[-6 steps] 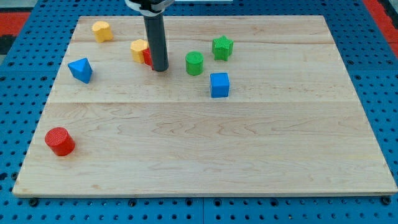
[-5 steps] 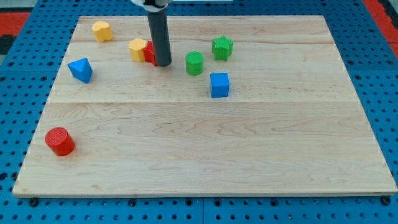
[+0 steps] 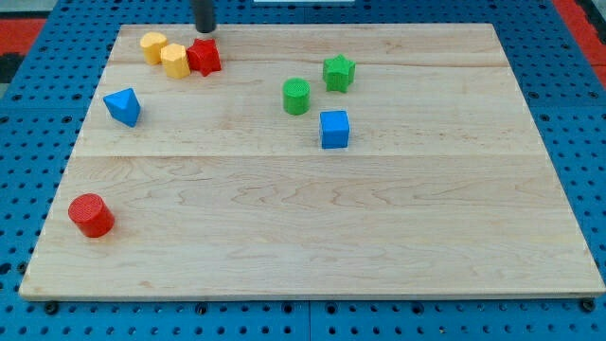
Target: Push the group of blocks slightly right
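Note:
My tip (image 3: 204,29) is at the view's top, just above the red star-shaped block (image 3: 204,57) with a small gap. That red block touches a yellow block (image 3: 174,61), which touches another yellow block (image 3: 152,46) at the top left. A green cylinder (image 3: 296,97), a green star (image 3: 339,72) and a blue cube (image 3: 334,129) form a loose cluster right of centre.
A blue pyramid-like block (image 3: 123,106) lies at the left. A red cylinder (image 3: 91,214) stands near the bottom left. The wooden board (image 3: 312,237) lies on a blue pegboard.
My tip moved up and left toward the view's top. The red block and the yellow block beside it were shifted up and left, now touching the other yellow block.

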### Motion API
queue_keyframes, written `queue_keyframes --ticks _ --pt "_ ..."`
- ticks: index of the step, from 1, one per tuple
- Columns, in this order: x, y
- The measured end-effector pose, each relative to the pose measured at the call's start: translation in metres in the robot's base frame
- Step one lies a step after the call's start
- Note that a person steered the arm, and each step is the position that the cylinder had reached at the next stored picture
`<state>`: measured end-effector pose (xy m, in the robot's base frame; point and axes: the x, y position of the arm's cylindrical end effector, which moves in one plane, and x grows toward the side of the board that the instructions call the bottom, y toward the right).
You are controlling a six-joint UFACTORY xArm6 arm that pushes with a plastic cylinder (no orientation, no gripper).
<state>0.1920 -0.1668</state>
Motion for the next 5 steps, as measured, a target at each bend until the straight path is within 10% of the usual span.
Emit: queue_keyframes --ticks 2,4,5 --pt "0.036 -0.096" --pt "0.059 -0.028" --pt "0.081 -0.124"
